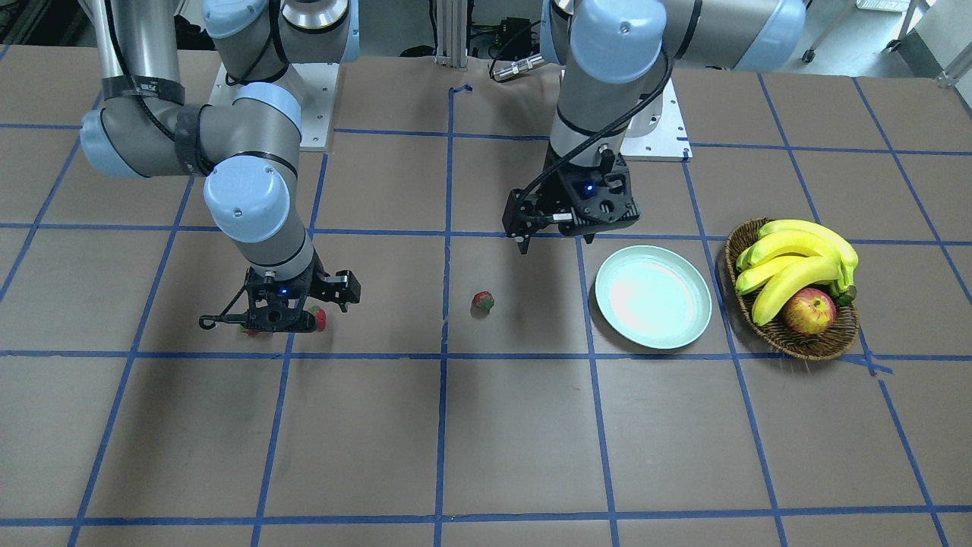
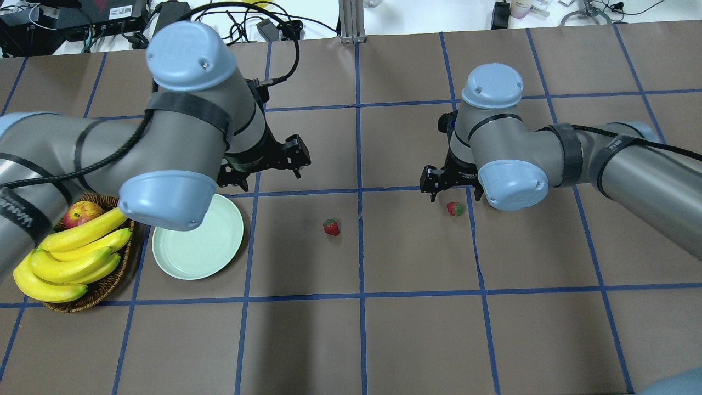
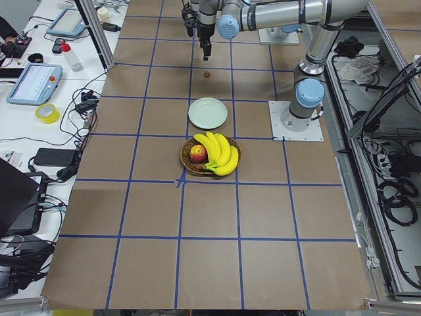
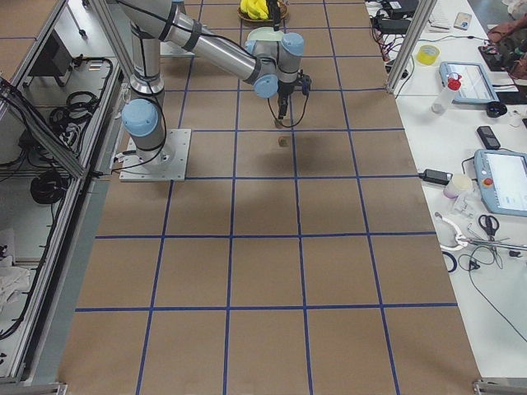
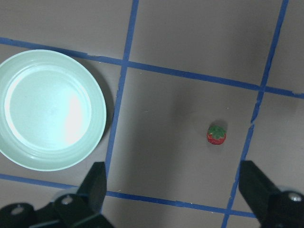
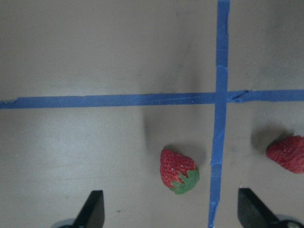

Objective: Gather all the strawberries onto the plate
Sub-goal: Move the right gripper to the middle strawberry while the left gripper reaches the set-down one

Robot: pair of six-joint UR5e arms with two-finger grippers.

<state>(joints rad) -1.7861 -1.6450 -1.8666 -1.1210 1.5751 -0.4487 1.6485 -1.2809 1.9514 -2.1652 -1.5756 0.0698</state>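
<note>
Three strawberries lie on the table. One strawberry [image 2: 331, 226] is near the middle and also shows in the left wrist view [image 5: 216, 135]. Two more lie under my right gripper [image 1: 282, 323]. One of them [image 6: 178, 171] sits between the open fingers [image 6: 92, 209], the other [image 6: 287, 153] just outside them. Only one of the pair [image 2: 454, 208] shows from overhead. The mint-green plate [image 2: 197, 237] is empty. My left gripper [image 1: 554, 235] is open and empty, and hovers beside the plate [image 1: 653, 296] on the strawberries' side.
A brown wicker basket [image 1: 835, 342] with bananas [image 1: 793, 262] and an apple [image 1: 809, 311] stands right beside the plate, away from the strawberries. Blue tape lines cross the brown table.
</note>
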